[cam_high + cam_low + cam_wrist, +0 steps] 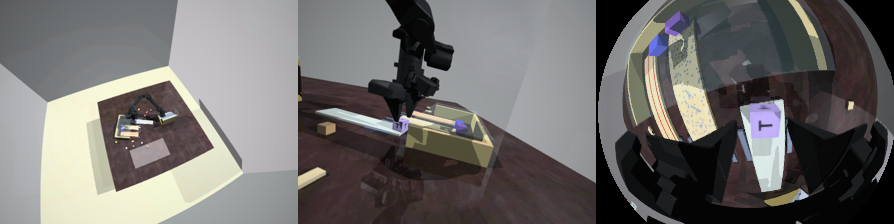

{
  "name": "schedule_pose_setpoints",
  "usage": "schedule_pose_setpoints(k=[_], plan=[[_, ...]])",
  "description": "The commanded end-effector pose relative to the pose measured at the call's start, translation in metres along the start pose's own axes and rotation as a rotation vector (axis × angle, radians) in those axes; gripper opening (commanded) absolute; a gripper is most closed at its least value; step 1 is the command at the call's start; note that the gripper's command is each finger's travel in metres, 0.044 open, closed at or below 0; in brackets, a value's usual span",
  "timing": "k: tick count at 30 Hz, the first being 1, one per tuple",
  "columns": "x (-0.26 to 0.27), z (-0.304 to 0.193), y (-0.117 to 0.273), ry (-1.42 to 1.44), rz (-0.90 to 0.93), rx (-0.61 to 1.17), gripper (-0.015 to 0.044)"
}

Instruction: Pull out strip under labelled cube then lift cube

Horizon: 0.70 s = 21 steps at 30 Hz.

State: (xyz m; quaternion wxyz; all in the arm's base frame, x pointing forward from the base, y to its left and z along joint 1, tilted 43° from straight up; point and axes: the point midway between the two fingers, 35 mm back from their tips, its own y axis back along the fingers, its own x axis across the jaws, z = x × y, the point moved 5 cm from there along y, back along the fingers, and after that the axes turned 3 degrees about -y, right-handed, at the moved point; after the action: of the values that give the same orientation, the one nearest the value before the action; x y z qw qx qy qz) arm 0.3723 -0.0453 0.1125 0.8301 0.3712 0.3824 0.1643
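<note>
Tan block [326, 128] sat near cam, lower left of exterior view. Behind it, pale strip [358, 118] lay pulled out across dark table [523, 180]. Labelled cube [400, 124], lilac w/ T marks, rested on strip end at frame centre. Gripper [404, 117] straddled cube, fingers half-closed, nothing clamped yet. Farther right, tan tray [450, 145] held remaining strips + one blue cube, one purple cube [460, 127].

A bare test cell or robotics lab is suggested rather than a home or shop. Plain grey walls [100, 37] without windows or furniture are seen enclosing a pale yellow floor [65, 150]. A dark reddish-brown mottled work surface [175, 140] is laid on it, to which a black jointed robot arm [147, 98] is fixed, with small loose blocks scattered about.
</note>
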Motion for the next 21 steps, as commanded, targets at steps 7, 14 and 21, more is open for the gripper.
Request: schedule_pose_setpoints(k=[7, 14, 21], plan=[[-0.002, -0.002, -0.019, 0.009, -0.011, 0.004, 0.025], [-0.002, -0.003, -0.026, 0.009, -0.011, 0.004, 0.025], [-0.002, -0.003, -0.026, 0.009, -0.011, 0.004, 0.025]])
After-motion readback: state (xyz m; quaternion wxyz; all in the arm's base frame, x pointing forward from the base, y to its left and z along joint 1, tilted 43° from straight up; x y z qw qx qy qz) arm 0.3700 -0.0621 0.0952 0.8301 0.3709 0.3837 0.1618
